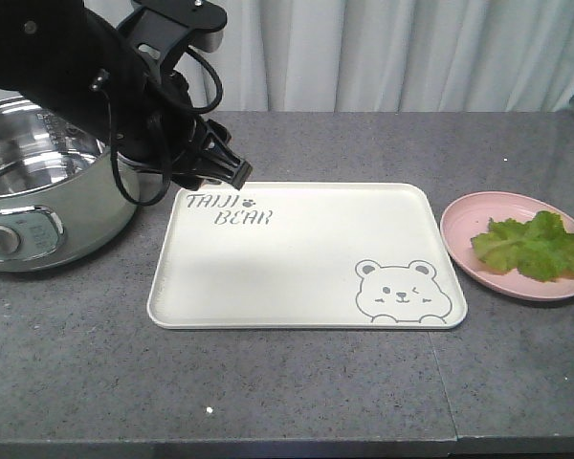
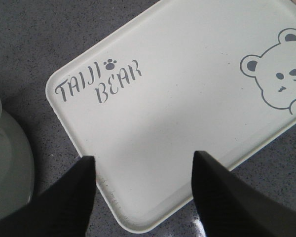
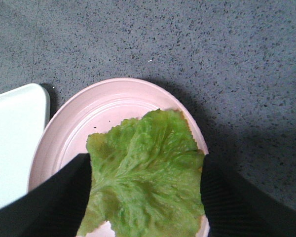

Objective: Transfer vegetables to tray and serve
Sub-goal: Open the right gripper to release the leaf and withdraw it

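The right pincer [image 3: 144, 163] has its fingers [image 3: 59, 197] apart, the lettuce leaf [image 3: 143, 182] lies just between them on the pink plate [image 3: 108, 98], and beyond the plate there is grey tabletop [image 3: 212, 44]. The left pincer [image 2: 143, 160] is apart too and holds nothing; it hangs over one corner of the cream tray [image 2: 187, 74], with the lettering [image 2: 98, 81] beyond its fingertips [image 2: 204, 165], the bear drawing [image 2: 278, 69] farther, and the pale green pot [image 2: 7, 168] beside its finger.

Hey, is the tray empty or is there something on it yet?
Empty. The tray shows only its printed lettering and bear; the lettuce lies on the pink plate beside it.
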Tool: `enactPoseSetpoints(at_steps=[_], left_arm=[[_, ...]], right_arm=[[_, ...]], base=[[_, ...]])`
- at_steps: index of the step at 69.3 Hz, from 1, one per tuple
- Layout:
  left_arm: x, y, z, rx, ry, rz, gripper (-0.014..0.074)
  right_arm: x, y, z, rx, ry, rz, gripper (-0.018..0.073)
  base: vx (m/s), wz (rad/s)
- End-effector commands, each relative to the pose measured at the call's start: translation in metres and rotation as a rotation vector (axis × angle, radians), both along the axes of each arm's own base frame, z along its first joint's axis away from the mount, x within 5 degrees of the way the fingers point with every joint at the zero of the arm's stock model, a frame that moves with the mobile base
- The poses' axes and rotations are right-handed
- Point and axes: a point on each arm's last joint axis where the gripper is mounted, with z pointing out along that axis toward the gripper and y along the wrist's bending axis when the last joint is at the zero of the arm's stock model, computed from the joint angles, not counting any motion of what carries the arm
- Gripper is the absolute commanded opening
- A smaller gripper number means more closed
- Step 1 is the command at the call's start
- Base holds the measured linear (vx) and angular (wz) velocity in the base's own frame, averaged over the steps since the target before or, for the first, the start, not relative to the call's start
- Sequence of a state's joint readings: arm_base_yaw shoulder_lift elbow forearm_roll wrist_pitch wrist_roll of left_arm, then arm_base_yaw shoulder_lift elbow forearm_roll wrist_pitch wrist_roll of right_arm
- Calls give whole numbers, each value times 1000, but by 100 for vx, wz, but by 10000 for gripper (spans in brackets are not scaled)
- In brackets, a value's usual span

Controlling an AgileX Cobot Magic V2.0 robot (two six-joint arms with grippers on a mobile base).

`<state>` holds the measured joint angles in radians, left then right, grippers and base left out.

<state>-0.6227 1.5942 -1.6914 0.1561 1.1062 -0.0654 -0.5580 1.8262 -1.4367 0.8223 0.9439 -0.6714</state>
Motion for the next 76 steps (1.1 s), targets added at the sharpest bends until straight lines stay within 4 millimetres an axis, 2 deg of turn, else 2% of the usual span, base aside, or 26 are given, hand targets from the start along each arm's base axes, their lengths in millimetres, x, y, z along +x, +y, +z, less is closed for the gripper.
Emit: enactPoseSetpoints(at_steps=[1, 19, 32, 43, 55, 76], left_arm=[[-6, 4, 24, -69, -91, 1, 407], [-6, 4, 24, -70, -93, 1, 407], [-5, 4, 24, -73, -98, 0, 407], [-5, 4, 24, -73, -98, 0, 407], [-5, 3, 24, -74, -100, 0, 407], [-4, 3, 24, -80, -108, -2, 407]], right_arm=[[-5, 0, 34, -26, -19, -16, 442], [-17, 0, 29, 8, 180, -53, 410], [-19, 1, 27, 17, 212, -58, 409], [-16, -1, 18, 26, 231, -60, 409], [-9, -6, 1, 45, 264, -68, 409], [-2, -10, -13, 48, 273, -85, 409]], base=[[0, 0], [0, 0], [0, 0], [0, 0], [0, 0], [0, 0]])
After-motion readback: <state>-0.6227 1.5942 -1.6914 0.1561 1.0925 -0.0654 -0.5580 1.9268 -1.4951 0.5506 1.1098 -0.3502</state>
